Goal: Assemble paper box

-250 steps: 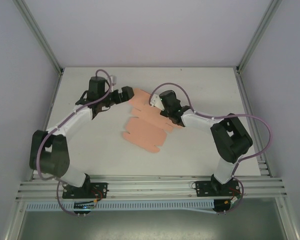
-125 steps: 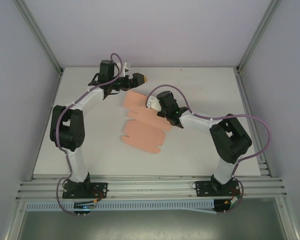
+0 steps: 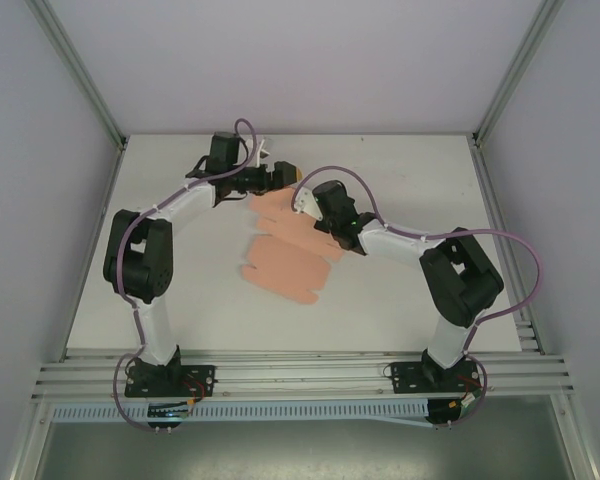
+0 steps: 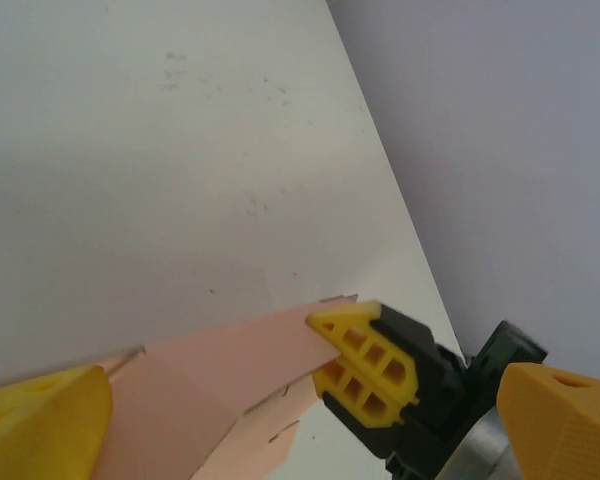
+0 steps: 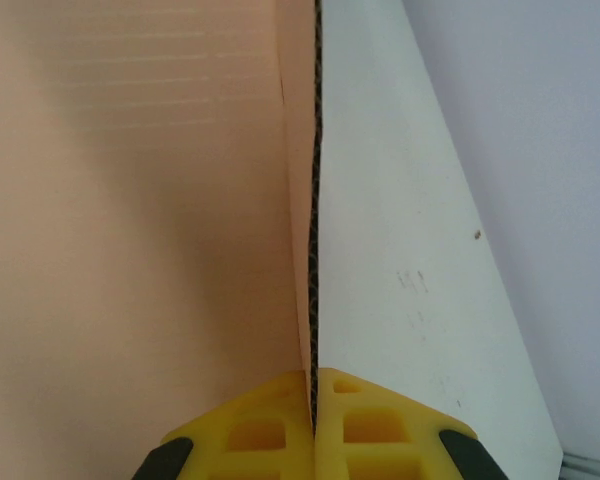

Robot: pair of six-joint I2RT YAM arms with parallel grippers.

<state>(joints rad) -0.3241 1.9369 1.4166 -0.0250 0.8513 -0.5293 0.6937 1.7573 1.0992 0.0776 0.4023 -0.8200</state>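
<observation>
The paper box (image 3: 285, 255) is a flat salmon-pink die-cut sheet lying mid-table, its far flap raised. My right gripper (image 3: 306, 205) is shut on that flap's far right edge; in the right wrist view the yellow fingertips (image 5: 280, 425) pinch the thin cardboard edge (image 5: 313, 300), with the pink sheet (image 5: 130, 200) to their left. My left gripper (image 3: 286, 175) hovers just beyond the flap, open. In the left wrist view its yellow fingers (image 4: 40, 425) stand wide apart, and between them lie the pink flap (image 4: 210, 370) and the right gripper's fingers (image 4: 365, 365).
The white table (image 3: 410, 170) has a metal frame rail (image 3: 280, 375) at its near edge and grey walls (image 3: 40, 150) at the sides and back. Open tabletop (image 3: 180, 300) lies left and right of the sheet.
The left arm has swung from the sheet's left side round to its far side, its gripper ending close to the right gripper. The right gripper kept its hold; the sheet shifted slightly.
</observation>
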